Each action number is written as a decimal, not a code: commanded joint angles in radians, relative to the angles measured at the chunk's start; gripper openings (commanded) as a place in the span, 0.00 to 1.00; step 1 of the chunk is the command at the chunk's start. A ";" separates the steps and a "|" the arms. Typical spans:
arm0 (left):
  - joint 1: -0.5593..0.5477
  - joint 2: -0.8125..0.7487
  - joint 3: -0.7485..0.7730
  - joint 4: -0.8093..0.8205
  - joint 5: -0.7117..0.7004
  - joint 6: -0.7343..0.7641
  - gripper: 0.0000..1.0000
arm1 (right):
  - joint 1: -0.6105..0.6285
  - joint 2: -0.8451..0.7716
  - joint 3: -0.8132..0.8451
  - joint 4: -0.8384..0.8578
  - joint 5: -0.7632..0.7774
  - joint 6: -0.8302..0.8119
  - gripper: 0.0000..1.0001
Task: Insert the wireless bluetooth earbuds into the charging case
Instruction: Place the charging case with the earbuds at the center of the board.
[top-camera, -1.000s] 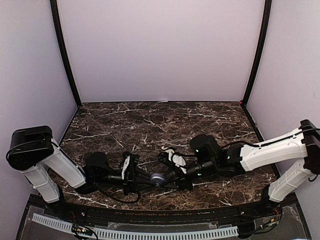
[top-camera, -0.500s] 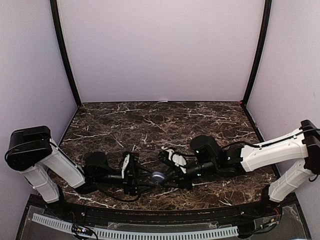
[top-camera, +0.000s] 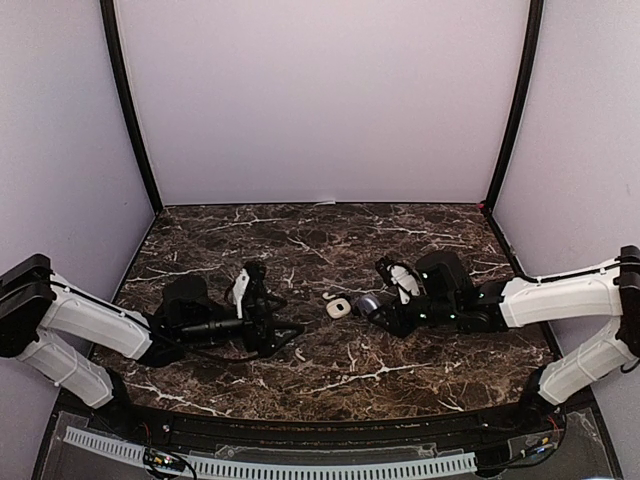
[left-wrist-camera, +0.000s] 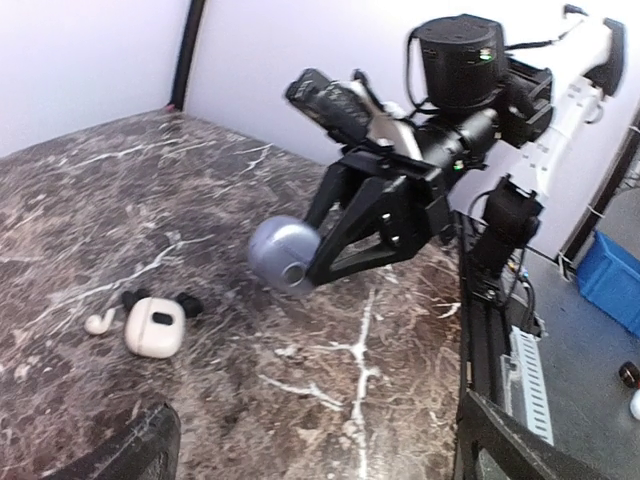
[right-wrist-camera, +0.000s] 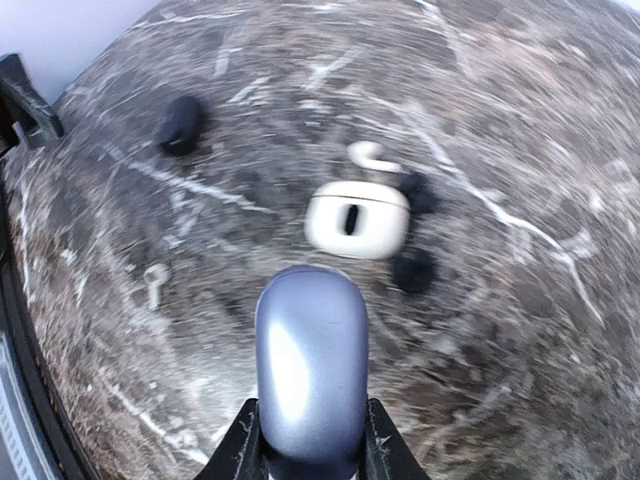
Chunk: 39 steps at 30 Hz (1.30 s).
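Note:
My right gripper (top-camera: 375, 305) is shut on a blue-grey oval charging case (right-wrist-camera: 312, 365), closed and held above the table (top-camera: 330, 235); the case (left-wrist-camera: 283, 255) also shows in the left wrist view. Beyond it lies a closed white case (right-wrist-camera: 357, 219) (top-camera: 338, 307). Around that case lie a white earbud (right-wrist-camera: 370, 155) and two dark earbuds (right-wrist-camera: 418, 193) (right-wrist-camera: 413, 268). Another white earbud (right-wrist-camera: 155, 282) (top-camera: 299, 353) and a dark one (right-wrist-camera: 182, 123) lie further off. My left gripper (top-camera: 275, 305) stands open and empty to the left, apart from everything.
Pale walls (top-camera: 320, 100) close in the marble table on three sides. Past its near edge run a black rail and a white cable chain (top-camera: 270, 465). A blue bin (left-wrist-camera: 612, 280) stands off the table beyond the right arm.
My left gripper has opened, let go of the blue-grey case and drawn back to the left. The right gripper has carried that case back and to the right, uncovering the white case.

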 joint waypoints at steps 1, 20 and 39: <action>0.076 -0.049 0.079 -0.351 -0.077 -0.088 0.99 | -0.132 -0.012 -0.005 -0.047 0.022 0.109 0.00; 0.135 -0.175 0.100 -0.699 -0.381 -0.135 0.99 | -0.487 0.183 -0.044 0.003 -0.280 0.202 0.04; 0.138 -0.240 0.061 -0.742 -0.443 -0.143 0.99 | -0.516 0.078 -0.044 -0.098 -0.099 0.166 0.80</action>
